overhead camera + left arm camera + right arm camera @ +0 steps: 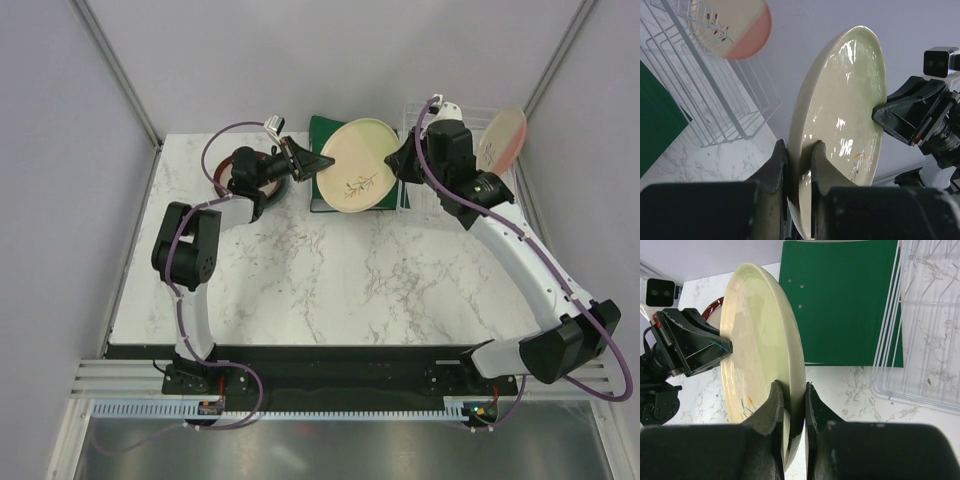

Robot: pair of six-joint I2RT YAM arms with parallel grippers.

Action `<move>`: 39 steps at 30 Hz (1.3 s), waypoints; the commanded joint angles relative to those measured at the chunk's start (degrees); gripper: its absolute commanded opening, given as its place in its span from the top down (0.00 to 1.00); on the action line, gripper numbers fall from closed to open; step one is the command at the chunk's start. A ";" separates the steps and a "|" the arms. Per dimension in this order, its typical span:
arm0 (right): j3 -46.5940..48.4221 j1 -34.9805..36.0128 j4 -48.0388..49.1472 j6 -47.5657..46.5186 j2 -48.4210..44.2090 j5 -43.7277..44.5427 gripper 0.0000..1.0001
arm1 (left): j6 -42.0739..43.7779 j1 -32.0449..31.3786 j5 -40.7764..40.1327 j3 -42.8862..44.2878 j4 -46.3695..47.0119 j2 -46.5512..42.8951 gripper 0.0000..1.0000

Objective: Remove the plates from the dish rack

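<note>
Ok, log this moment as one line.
left end effector: shut on cream sprig plate | right end effector: shut on same plate | plate: off table, near green binder | dish rack: holds cream-and-pink plate

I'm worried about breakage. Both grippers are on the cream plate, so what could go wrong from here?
The left gripper and right gripper each pinch only the rim of the cream plate. If one releases badly, the plate could swing and drop onto the binder. If the arms pull apart, it may slip or crack. The right arm looks close to the pink plate in the rack and might knock it.
</note>
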 commanded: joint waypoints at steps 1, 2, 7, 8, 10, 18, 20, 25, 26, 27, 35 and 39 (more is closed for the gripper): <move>0.13 3.20 10.56 -2.17 -1.57 -1.84 1.00 | 5.22 -3.53 1.86 -0.17 -1.43 -0.64 0.98; -0.48 3.11 10.91 -2.00 -1.48 -2.10 1.00 | 5.22 -3.53 2.56 -0.78 -0.47 -0.90 0.98; -2.68 3.11 10.39 -1.56 -0.87 -3.07 0.77 | 4.95 -3.35 3.36 -4.91 1.03 -3.62 0.98; -3.03 3.20 10.39 -1.56 -0.95 -2.98 0.77 | 5.48 -3.26 3.44 -5.70 0.68 -5.46 0.98; -4.00 3.11 10.39 -1.73 -1.04 -2.80 0.66 | 8.46 -3.26 3.97 -7.55 -3.17 -7.49 0.98; -5.14 3.20 10.48 -1.82 0.28 -3.33 0.44 | 27.51 -3.00 1.43 -11.95 -26.72 -18.91 0.98; -5.14 3.20 10.48 -1.91 0.98 -3.59 0.44 | 29.38 -2.30 0.28 -13.44 -30.69 -20.67 0.98; -5.67 3.11 10.56 -2.17 1.77 -3.51 0.41 | 32.11 -0.37 -1.21 -19.15 -34.38 -25.68 0.98; -5.76 3.20 10.56 -2.08 1.77 -3.42 0.41 | 32.37 -0.02 -1.21 -20.03 -34.91 -26.39 0.98; -5.76 3.20 10.74 -2.26 1.95 -3.42 0.39 | 32.46 0.34 -1.04 -21.52 -35.00 -26.83 0.98; -5.41 3.11 11.35 -2.26 4.41 -5.61 0.41 | 35.89 3.59 -2.00 -26.27 -39.57 -32.02 0.98; -5.76 3.20 11.79 -1.91 6.16 -7.02 0.39 | 35.45 5.35 -2.09 -29.52 -39.66 -33.77 0.98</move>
